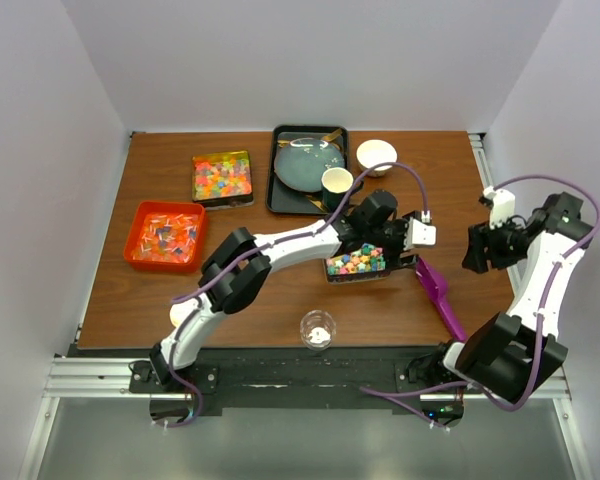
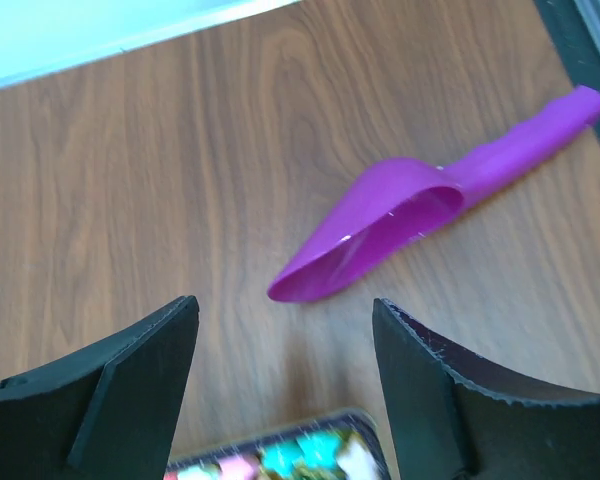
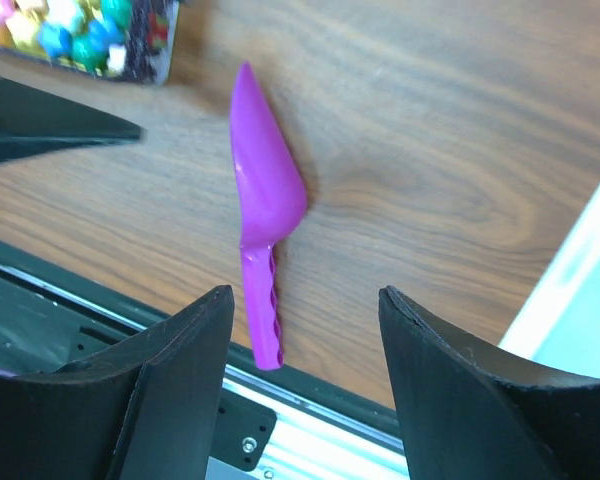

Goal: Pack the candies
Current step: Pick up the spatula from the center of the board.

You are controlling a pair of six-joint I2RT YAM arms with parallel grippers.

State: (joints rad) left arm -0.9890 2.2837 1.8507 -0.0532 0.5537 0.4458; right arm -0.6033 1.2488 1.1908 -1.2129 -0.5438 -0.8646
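L hand (image 2: 285, 330) jaws wide apart, empty, near purple scoop (image 2: 380, 235), R hand (image 3: 305, 320) apart, prob. empty too

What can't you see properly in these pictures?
- Left wrist view: the candies are blurry and cut off by the bottom edge, below the open left gripper.
- Right wrist view: the candies run off the top edge.
- Top view: the left arm hides part of the candy tray.
- Top view: the clear jar is too small to tell what is inside.
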